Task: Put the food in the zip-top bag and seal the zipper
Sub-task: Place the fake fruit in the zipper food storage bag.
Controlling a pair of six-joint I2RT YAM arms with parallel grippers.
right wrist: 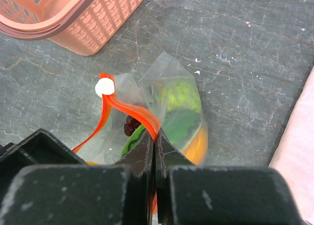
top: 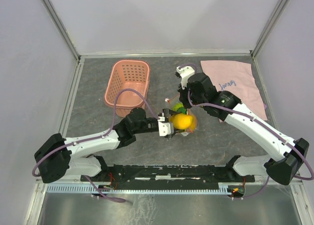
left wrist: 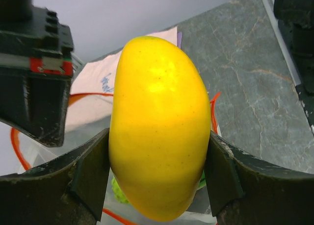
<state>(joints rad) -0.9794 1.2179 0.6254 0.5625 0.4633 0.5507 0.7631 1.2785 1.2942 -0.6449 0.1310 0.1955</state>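
Note:
A big yellow fruit (left wrist: 159, 127) sits squeezed between the two fingers (left wrist: 91, 171) of my left gripper (left wrist: 159, 173), just above the open mouth of the zip-top bag (right wrist: 171, 85). In the top view the fruit (top: 182, 121) and the left gripper (top: 171, 127) hang over the bag at the table's middle. My right gripper (right wrist: 154, 139) is shut on the red-orange zipper (right wrist: 130, 110), holding one lip up; its white slider (right wrist: 104, 87) is at the far end. Inside the bag lie a green piece (right wrist: 179, 95), dark grapes (right wrist: 131, 124) and an orange fruit (right wrist: 198, 144).
A pink slotted basket (top: 127, 83) stands at the back left of the bag, close to it in the right wrist view (right wrist: 73, 19). A pink cloth (top: 233, 83) lies at the back right. Walls enclose the grey table (top: 98, 122).

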